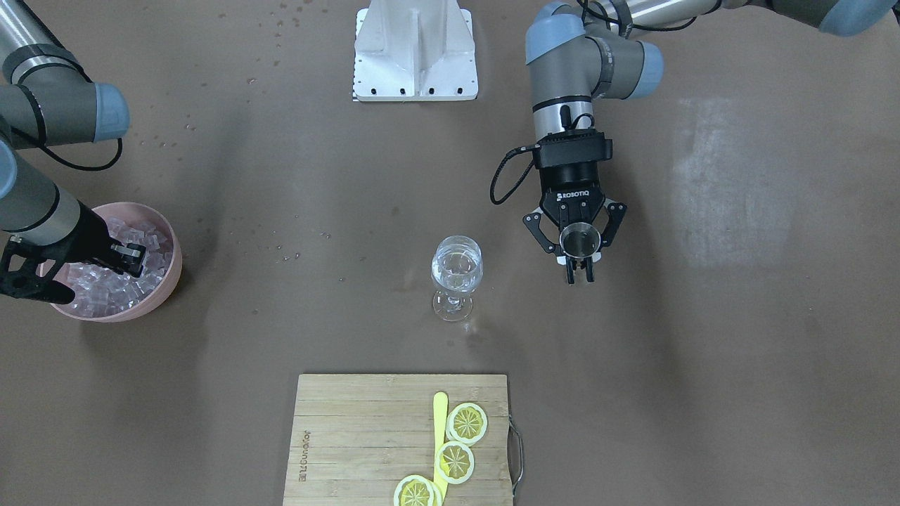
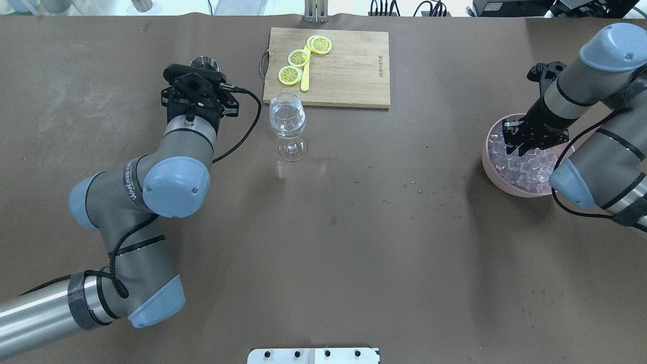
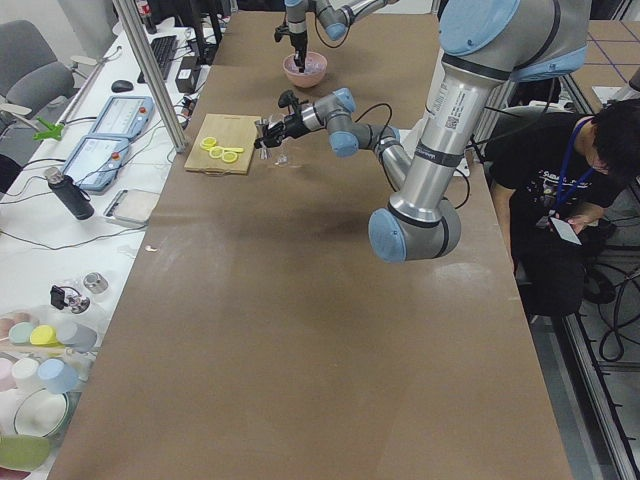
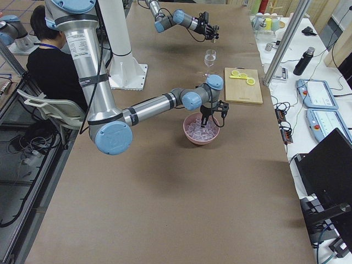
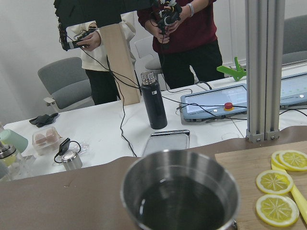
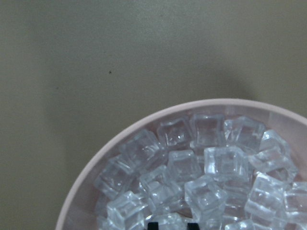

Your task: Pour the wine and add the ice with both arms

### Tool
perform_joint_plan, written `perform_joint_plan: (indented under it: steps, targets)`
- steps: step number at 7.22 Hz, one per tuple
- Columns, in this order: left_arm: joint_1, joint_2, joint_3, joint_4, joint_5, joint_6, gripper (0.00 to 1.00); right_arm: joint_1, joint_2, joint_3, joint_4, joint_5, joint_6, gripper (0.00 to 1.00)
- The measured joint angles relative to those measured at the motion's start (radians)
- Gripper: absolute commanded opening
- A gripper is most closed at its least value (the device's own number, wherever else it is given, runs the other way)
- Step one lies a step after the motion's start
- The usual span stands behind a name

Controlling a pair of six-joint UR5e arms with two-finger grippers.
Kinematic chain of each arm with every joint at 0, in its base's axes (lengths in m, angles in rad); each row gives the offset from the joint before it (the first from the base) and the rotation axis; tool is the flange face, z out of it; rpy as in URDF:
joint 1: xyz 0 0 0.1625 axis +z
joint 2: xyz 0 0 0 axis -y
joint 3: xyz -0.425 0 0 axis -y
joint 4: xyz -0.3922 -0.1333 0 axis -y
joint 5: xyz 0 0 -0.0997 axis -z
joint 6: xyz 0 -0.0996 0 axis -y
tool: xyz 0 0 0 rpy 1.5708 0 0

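Dipping into the pink bowl (image 1: 176,263), my right jaws sit among the ice (image 1: 112,292); whether they grip a cube, I cannot tell. My left jaws clamp a metal cup (image 1: 581,239) near the wine glass (image 1: 457,270). A cube, pinched off-centre, could squirt free across the bench (image 1: 281,176).

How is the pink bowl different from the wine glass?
The pink bowl is not see-through; the wine glass is clear. The bowl is wide and low; the glass stands tall on a thin stem. The bowl is heaped with ice, with the right gripper reaching in; no gripper touches the glass. Both stand upright on the table.
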Motion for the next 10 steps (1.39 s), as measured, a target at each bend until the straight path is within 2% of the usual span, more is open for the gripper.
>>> perform_joint_plan:
  steps: [1, 2, 3, 7, 10]
  targets:
    - [0.008, -0.006, -0.001, 0.008, 0.0, 0.01, 0.22, 0.011, 0.002, 0.001, 0.001, 0.012, -0.004, 0.12]
    - [0.016, -0.012, -0.001, 0.011, 0.0, 0.018, 0.22, 0.024, 0.004, 0.002, 0.001, 0.024, -0.008, 0.02]
    - [0.027, -0.022, 0.0, 0.012, 0.0, 0.023, 0.22, 0.036, 0.007, 0.006, 0.0, 0.03, -0.01, 0.0]
    - [0.054, -0.061, 0.003, 0.062, 0.027, 0.033, 0.2, 0.132, 0.018, 0.055, -0.019, 0.063, -0.073, 0.0]
    - [0.055, -0.072, -0.002, 0.085, 0.029, 0.072, 0.19, 0.165, 0.073, 0.08, -0.071, 0.067, -0.103, 0.0]
